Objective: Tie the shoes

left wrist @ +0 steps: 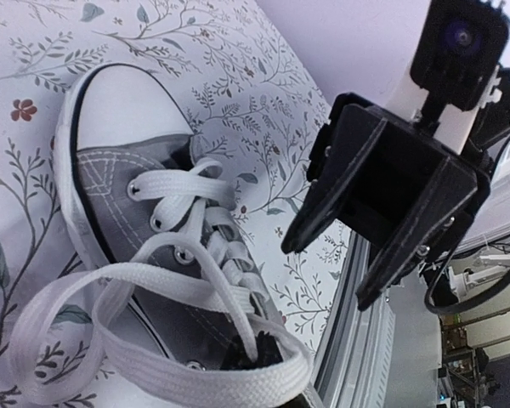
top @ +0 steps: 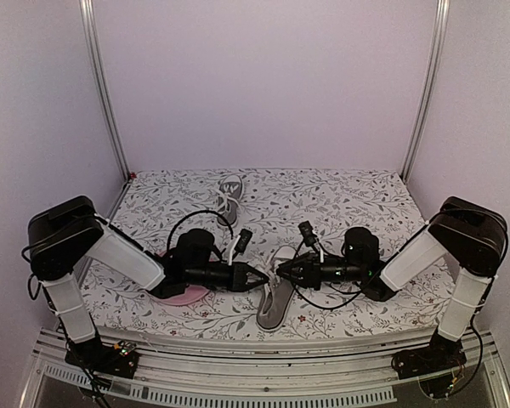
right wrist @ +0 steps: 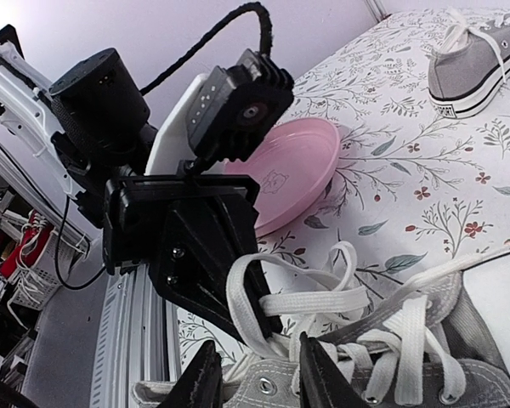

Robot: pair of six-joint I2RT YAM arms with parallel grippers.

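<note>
One of the shoes (top: pixel 272 308), grey canvas with a white toe cap, lies near the front edge between the two arms. The left wrist view shows it (left wrist: pixel 123 170) close up with its white laces loose. My left gripper (left wrist: pixel 253 350) is shut on a white lace (left wrist: pixel 153 365) over the tongue. In the right wrist view that gripper (right wrist: pixel 268 319) pinches a raised lace loop (right wrist: pixel 242 289). My right gripper (right wrist: pixel 259 378) stands open just above the shoe's laces, opposite the left one (top: pixel 262 279), with nothing gripped. The other shoe (top: pixel 229 197) lies at the back of the table.
A round pink plate (top: pixel 183 293) sits on the flowered cloth under the left arm, also in the right wrist view as the plate (right wrist: pixel 293 170). The table's metal front rail (top: pixel 263 348) runs just below the near shoe. Purple walls enclose the back and sides.
</note>
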